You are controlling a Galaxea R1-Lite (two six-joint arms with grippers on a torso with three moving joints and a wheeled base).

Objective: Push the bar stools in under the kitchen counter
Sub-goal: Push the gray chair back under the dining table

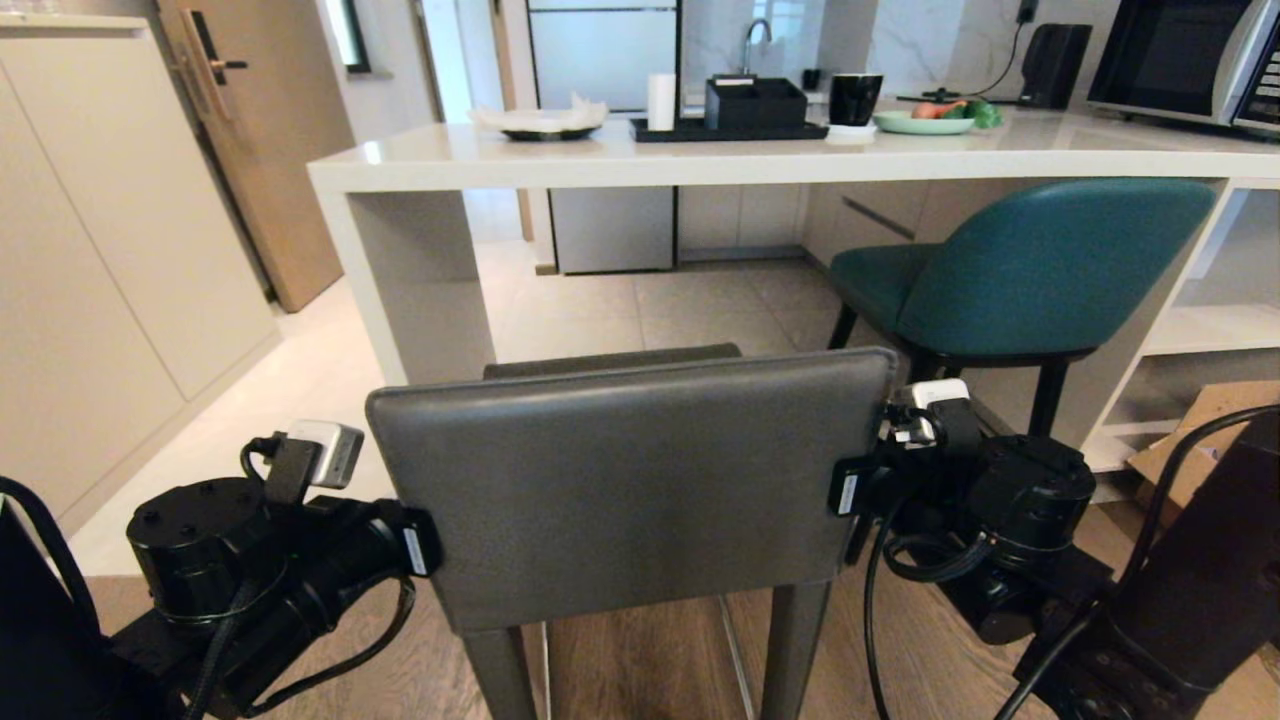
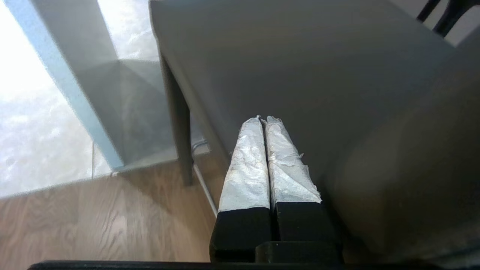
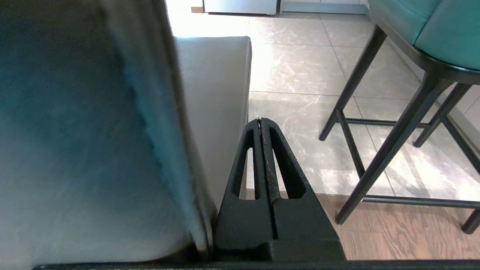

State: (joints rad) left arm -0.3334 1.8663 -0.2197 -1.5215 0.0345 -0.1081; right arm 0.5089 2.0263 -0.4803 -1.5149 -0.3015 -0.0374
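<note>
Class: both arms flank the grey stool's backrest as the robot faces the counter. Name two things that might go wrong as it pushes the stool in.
1. The left gripper and right gripper are shut and merely sit beside the grey stool; nothing clamps it, so it may twist or slip aside.
2. The counter's white end panel stands ahead to the left and the teal stool to the right; a skewed push could knock either.

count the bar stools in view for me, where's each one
2. The grey stool stands nearest the camera, out in front of the kitchen counter, between the two arms. The teal stool sits to its right, partly under the counter. None looks hidden.
</note>
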